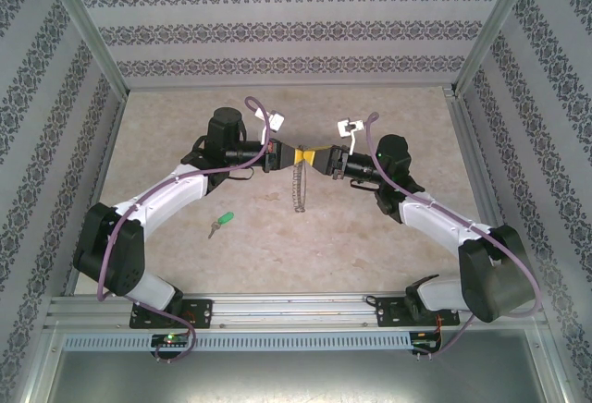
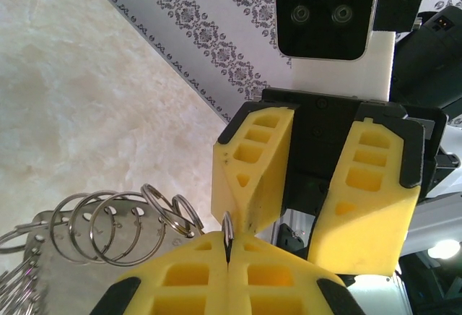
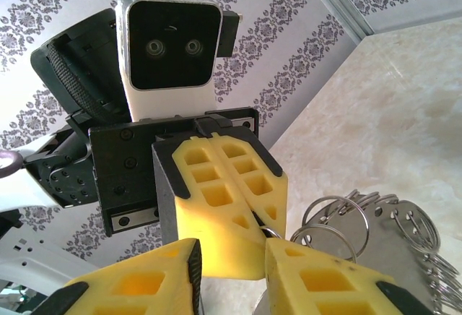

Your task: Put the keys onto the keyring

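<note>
At the middle of the top view the left gripper (image 1: 289, 155) and right gripper (image 1: 317, 159) meet nose to nose above the counter (image 1: 277, 264), with the keyring (image 1: 298, 187) hanging edge-on below them. The left jaws are closed tight on one of the keyring's small split rings, at lower centre of the left wrist view. The right jaws stand apart, one of them just beside the same ring, gripping nothing. Small split rings (image 2: 108, 225) crowd the keyring at the lower left of that view. The green key (image 1: 222, 223) lies on the counter, left of and below the keyring, well apart from it. I judge the step to be passing the keyring from the left gripper to the right. Next, one arm must hold it alone while the other fetches the key. No brand or writing can be read.
</note>
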`<state>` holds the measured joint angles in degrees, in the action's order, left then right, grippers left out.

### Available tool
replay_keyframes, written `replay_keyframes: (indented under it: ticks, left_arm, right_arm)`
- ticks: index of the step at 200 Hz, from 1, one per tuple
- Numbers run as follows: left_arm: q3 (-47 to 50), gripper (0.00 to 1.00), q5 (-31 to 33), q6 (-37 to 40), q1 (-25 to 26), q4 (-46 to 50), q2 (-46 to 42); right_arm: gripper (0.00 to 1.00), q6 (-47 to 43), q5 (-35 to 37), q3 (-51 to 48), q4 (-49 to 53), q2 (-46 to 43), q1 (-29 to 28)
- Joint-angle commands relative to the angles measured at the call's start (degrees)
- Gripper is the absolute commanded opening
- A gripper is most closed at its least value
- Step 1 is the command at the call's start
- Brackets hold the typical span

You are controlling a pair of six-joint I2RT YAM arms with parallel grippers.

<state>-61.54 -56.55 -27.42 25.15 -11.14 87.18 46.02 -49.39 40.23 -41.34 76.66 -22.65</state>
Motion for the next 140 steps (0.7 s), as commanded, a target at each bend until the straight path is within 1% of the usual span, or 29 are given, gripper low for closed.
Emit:
replay_keyframes:
  ticks: [1, 86, 140]
  left_arm:
    - [-1.6, 0.00, -2.2, -0.8, 0.5, -4.2, -0.7]
    - [-0.7, 0.00, -2.5, -0.8, 0.6, -4.8, -1.6]
    - [-0.4, 0.00, -2.7, -1.0, 0.6, -5.5, -1.7]
  right_arm:
    - [0.31, -1.7, 0.3, 0.5, -1.2, -0.3, 0.2]
    - [0.30, -1.3, 2.2, -1.5, -1.2, -2.2, 2.3]
    - [0.29, -0.8, 1.7, -1.1, -1.2, -1.1, 1.8]
